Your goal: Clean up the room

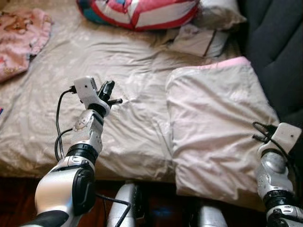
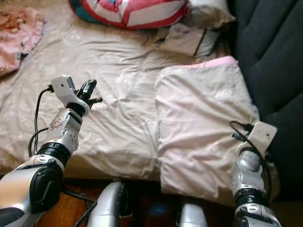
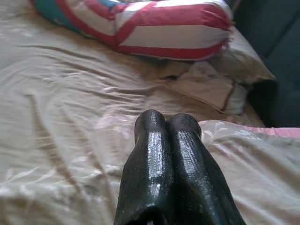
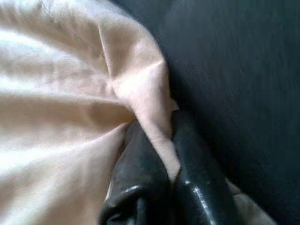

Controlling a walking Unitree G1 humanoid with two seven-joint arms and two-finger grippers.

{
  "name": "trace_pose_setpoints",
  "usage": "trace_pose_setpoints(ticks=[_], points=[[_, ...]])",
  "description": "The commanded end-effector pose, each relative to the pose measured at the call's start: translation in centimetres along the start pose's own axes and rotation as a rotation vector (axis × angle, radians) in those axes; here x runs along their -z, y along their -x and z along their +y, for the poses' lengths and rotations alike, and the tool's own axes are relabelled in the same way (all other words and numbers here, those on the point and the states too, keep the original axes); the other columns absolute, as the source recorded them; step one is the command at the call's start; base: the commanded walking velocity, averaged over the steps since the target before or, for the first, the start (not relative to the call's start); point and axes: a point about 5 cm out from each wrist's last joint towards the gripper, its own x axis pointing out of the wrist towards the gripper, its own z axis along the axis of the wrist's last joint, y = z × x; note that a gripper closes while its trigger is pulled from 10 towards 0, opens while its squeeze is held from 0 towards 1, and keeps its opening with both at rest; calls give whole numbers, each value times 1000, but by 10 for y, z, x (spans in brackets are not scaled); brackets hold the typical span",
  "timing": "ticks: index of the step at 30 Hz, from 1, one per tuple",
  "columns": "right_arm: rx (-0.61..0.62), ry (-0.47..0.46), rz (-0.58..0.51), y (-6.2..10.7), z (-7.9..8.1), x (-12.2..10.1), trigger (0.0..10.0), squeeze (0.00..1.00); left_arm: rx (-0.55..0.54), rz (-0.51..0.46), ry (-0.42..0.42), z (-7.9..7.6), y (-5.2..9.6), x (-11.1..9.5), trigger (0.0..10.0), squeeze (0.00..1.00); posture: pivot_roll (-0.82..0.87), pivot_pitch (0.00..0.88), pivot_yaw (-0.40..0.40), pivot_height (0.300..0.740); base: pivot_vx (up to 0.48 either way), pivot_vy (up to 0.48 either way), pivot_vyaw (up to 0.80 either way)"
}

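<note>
right gripper (image 4: 161, 154): jaws pinching folded blanket (image 1: 213, 127) edge, lower right
left gripper (image 1: 110, 92): jaws closed, empty, centre-left
progress: blanket partly folded; pink clothing (image 1: 21, 40) upper left unsorted

Beige bedsheet (image 1: 137, 127), pale pink-edged blanket (image 1: 213, 123), red-white-teal striped pillow (image 1: 142, 12), pink patterned cloth (image 1: 21, 40), dark headboard (image 1: 279, 47).

We had two silver jointed arms with black elbow cuffs, looping black cables, a white boxy wrist camera housing (image 1: 85, 88) on each, and glossy black ridged gripper fingers (image 3: 150, 178).
</note>
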Motion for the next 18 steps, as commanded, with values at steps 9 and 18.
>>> trace_pose_setpoints(ticks=[9,18], points=[[-106,13,144,8,9,36,10000,0,-24,82,-27,8,15,25,10000,0,-166,186,54,650,0,0,0],[-163,105,45,-3,19,4,10000,0,-53,105,-23,17,26,36,10000,0,-153,186,52,650,0,0,0]])
